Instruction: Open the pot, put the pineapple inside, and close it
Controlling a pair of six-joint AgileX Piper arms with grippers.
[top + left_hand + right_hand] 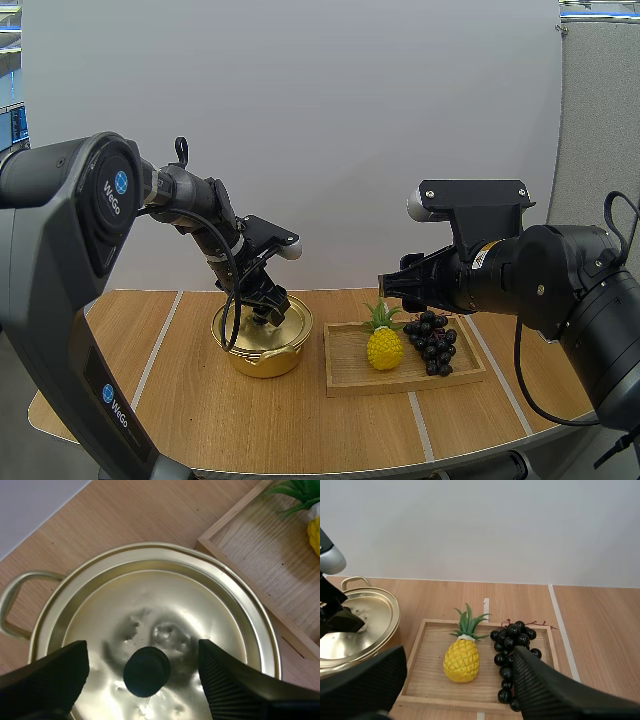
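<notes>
Now: left tool squared over the knob

The left tool (142, 652) hangs low over the lid (165, 605). Its fingers are spread wide on either side of the black knob (146, 671) without touching it, likely so they can close and lift. The lid sits on the pot (262, 352). The pineapple (461, 660) stands in the tray (415, 655) beside the grapes (512, 650). The right tool (398, 288), also wide, hovers above, probably ready to pick.

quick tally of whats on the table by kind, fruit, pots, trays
Fruit: 2, the pineapple and the bunch of grapes
Pots: 1, the pot, with its lid on
Trays: 1, the wooden tray
Total: 4
</notes>
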